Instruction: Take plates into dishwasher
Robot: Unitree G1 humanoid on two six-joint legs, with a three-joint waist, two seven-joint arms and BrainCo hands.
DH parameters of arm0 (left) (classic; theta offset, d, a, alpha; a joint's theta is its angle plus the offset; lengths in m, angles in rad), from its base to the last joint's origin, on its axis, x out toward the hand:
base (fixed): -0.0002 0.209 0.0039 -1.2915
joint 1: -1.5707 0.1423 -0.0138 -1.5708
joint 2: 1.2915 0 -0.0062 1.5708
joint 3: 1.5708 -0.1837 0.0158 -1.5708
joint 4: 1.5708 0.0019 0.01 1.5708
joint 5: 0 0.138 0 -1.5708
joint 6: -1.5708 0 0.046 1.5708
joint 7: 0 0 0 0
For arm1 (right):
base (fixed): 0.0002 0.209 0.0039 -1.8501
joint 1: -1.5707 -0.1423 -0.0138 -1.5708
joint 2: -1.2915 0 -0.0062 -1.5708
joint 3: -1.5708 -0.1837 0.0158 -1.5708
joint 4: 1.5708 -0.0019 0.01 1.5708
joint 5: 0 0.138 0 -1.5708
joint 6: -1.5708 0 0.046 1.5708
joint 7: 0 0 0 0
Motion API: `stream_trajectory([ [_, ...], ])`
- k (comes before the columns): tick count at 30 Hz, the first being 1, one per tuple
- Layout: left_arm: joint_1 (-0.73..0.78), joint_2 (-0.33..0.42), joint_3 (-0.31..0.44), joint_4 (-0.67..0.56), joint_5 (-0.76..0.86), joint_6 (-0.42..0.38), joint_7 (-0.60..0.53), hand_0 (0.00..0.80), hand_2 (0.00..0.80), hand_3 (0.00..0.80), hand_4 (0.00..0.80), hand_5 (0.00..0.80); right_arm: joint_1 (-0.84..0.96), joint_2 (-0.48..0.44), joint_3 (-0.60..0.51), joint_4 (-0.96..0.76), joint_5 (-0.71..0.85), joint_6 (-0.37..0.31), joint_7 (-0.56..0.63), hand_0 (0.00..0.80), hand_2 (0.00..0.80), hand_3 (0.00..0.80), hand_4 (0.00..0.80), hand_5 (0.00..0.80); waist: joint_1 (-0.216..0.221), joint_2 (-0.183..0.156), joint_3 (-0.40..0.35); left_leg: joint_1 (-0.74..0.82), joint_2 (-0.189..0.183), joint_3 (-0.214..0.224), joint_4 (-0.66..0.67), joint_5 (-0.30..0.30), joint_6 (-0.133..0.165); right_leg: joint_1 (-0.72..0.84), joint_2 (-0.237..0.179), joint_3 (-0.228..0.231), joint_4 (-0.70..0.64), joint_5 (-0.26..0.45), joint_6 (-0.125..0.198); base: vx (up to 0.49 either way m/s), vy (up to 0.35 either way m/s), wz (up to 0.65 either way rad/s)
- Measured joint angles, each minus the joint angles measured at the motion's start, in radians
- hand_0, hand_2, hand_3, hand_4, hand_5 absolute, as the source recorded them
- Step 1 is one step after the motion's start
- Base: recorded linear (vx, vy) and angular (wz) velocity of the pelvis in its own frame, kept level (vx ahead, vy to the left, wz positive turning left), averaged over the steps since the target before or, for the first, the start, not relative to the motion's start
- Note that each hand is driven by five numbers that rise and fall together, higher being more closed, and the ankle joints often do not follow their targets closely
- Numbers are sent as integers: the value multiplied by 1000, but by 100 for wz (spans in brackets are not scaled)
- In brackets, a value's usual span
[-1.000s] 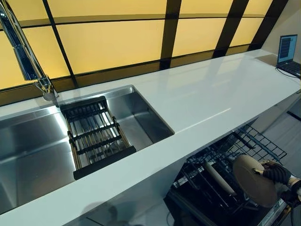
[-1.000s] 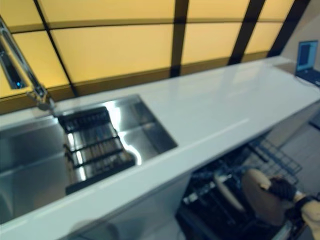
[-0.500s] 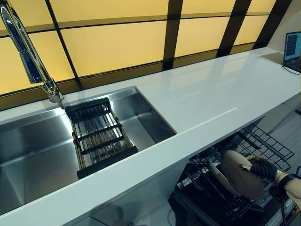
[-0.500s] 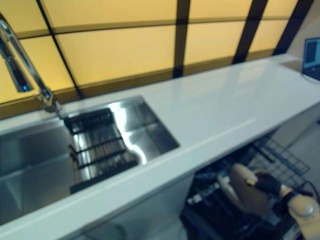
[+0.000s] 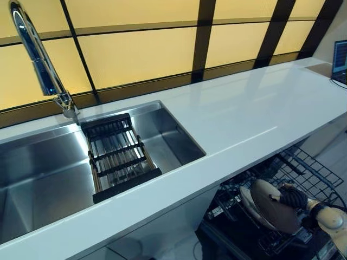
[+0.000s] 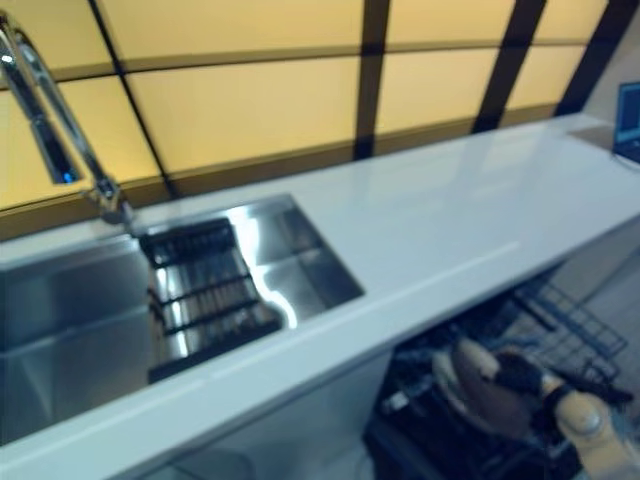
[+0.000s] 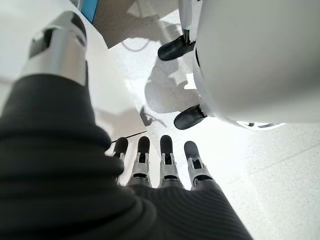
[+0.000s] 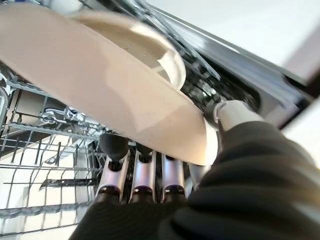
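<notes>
While the right hand (image 5: 295, 197) grips a tan plate (image 5: 274, 206) low in the dishwasher rack (image 5: 309, 173), beside another plate (image 8: 165, 60), release remains. Left hand (image 7: 160, 160) hangs slack, empty.

Sink (image 5: 43, 173) set in worktop (image 5: 244, 114) at left; rack (image 5: 116, 157) across sink; tap (image 5: 40, 65) behind sink. Dishwasher basket (image 5: 293, 179) below worktop front edge, right; plate (image 5: 274, 206) upright in basket.

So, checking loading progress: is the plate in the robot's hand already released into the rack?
Not yet. The right hand grips the plate over the dishwasher rack.
</notes>
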Motion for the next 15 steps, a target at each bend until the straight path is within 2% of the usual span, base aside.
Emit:
stream_trajectory([
  [8,-3,6,-17,-1,0,5,-2,0,0,0,0,0,-60,39,75,124,-106,-25,-75,800,800,800,800,800,41,4,-2,-4,-2,-20,0,4,2,3,-2,-18,-1,-1,-1,-9,-11,7],
  [15,5,8,-18,-3,0,5,-5,0,0,0,0,0,-95,75,120,223,-206,-44,-150,800,800,800,800,800,44,20,-8,-8,-3,-29,0,6,2,4,-3,-28,-1,-3,-4,-7,-4,3],
])
